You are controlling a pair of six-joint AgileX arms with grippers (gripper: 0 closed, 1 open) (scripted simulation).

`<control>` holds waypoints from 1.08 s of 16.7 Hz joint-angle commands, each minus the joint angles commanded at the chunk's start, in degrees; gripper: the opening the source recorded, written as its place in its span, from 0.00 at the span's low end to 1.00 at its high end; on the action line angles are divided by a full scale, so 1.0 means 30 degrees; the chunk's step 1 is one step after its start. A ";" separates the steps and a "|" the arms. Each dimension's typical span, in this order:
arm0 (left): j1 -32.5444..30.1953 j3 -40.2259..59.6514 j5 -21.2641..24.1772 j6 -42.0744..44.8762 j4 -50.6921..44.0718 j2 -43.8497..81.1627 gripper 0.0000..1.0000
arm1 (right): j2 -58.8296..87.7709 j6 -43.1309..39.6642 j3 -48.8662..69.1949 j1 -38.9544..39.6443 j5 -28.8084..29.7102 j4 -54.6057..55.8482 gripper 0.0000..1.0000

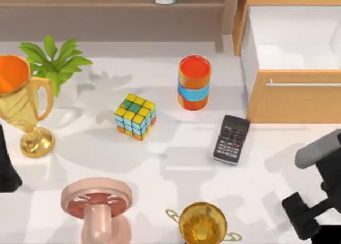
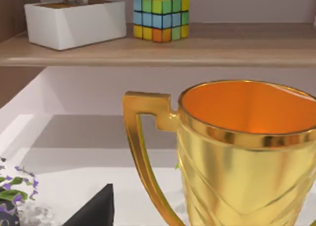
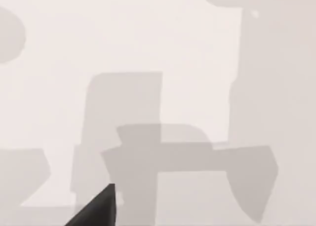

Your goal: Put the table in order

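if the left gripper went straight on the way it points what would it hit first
Probably the gold trophy: the left wrist view puts its cup right ahead, close in front of a dark fingertip. The shelf lies beyond it. Depth is hard to judge.

No readable text anywhere. Calculator (image 1: 231,139) right of centre has keys and a display (legends too small to make out); nothing else carries labels.

White table (image 1: 160,169). A gold trophy (image 1: 24,108) with an orange inside, a multicoloured puzzle cube (image 1: 135,116), an orange can (image 1: 194,82) banded blue, a black calculator (image 1: 232,139), a pink fan (image 1: 97,208), and a green plant (image 1: 53,60), perhaps purple-flowered.
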 joint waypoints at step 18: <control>0.0000 0.0000 0.0000 0.0000 0.0000 0.0000 1.00 | 1.2766 -2.5821 -0.4399 -0.0900 0.5114 3.5864 1.00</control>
